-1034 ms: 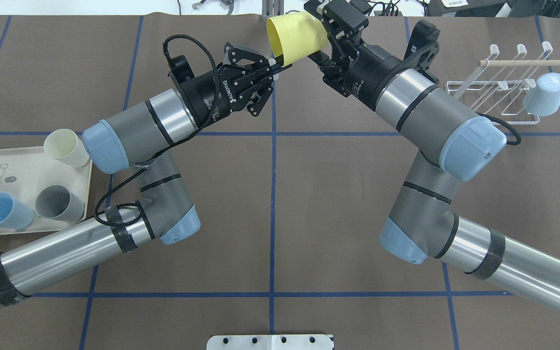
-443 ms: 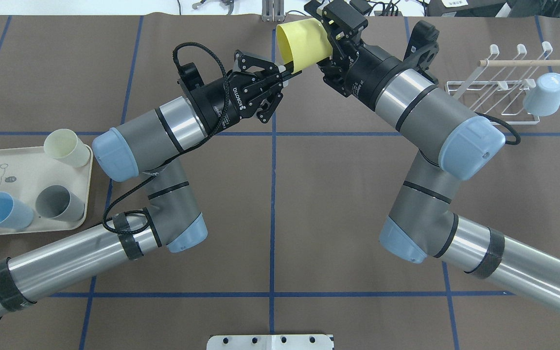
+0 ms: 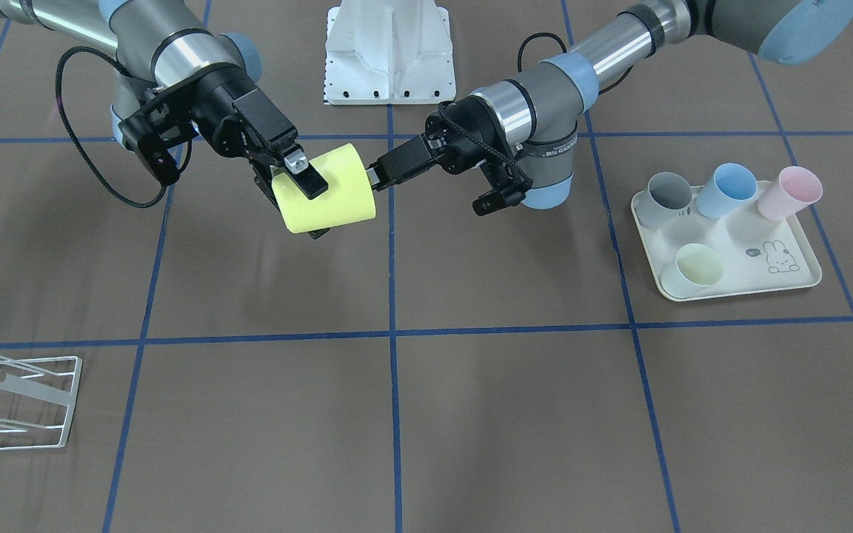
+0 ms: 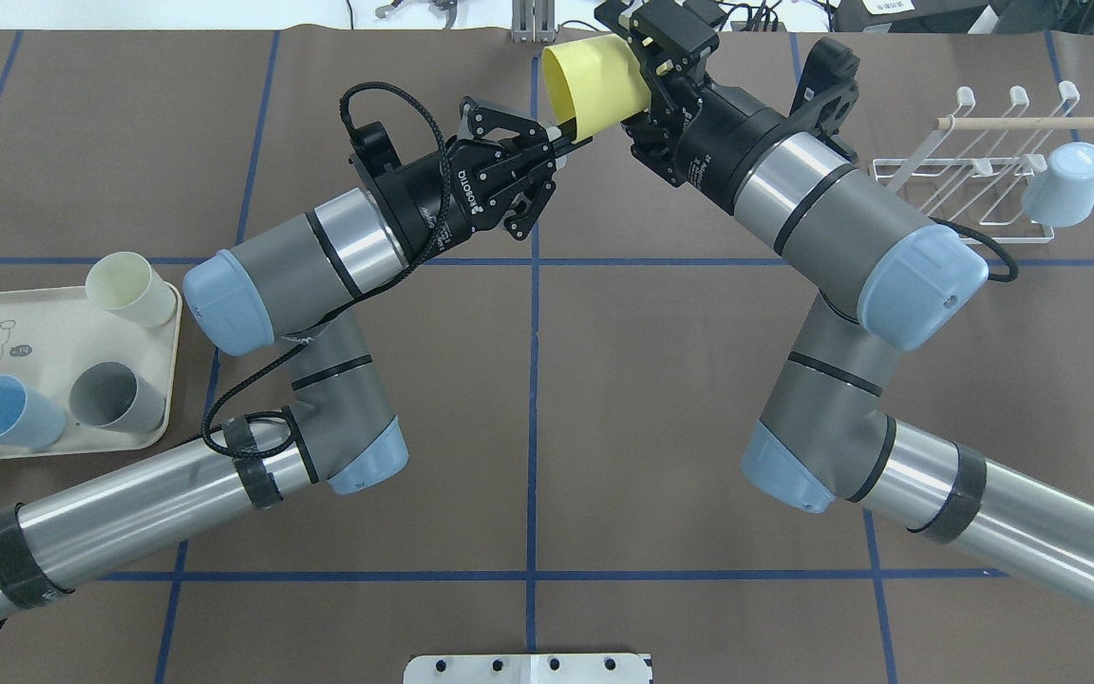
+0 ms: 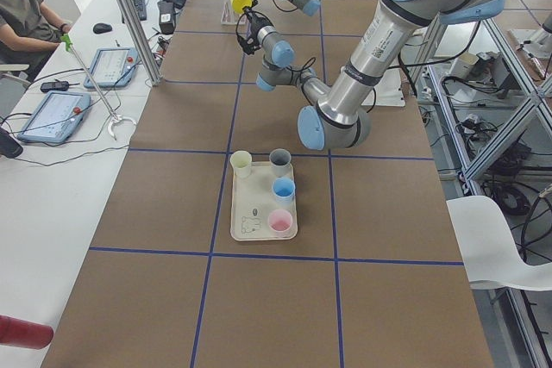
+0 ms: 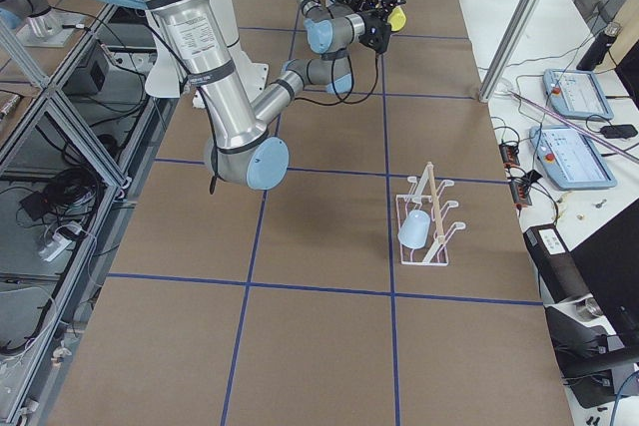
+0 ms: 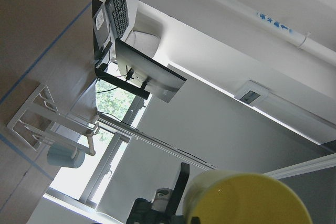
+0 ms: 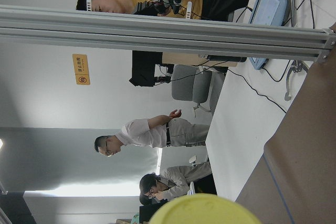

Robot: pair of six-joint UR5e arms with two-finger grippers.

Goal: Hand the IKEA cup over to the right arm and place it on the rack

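So here's what we're looking at: the yellow cup [image 3: 330, 196] is up in the air over the far middle of the table [image 3: 471, 400], lying on its side, with both arms meeting at it. The right gripper [image 3: 312, 206] is just closing around the body near the closed end, one finger on top and one underneath. The open mouth points toward the left gripper [image 3: 376, 175], whose fingers are nipped together right on the rim, so as far as we can see only the left one has hold of it. From overhead we see the cup's mouth facing the left arm's side, with that fingertip tucked against the lower edge of the rim. The rack [image 4: 970, 180] sits well off toward the right arm's end of the table, nowhere near the yellow cup, and a light-blue cup [image 4: 1065, 183] hangs upside down on it just below the wooden peg [image 4: 1031, 122]. At the other end is the cream tray [image 3: 730, 252] with a grey cup [image 3: 667, 194], a blue cup [image 3: 730, 185] and a pink cup [image 3: 793, 191] in a row plus a pale cup [image 3: 695, 268] nearer the front. The wrist cams only catch a yellow sliver of the cup at the bottom edge.
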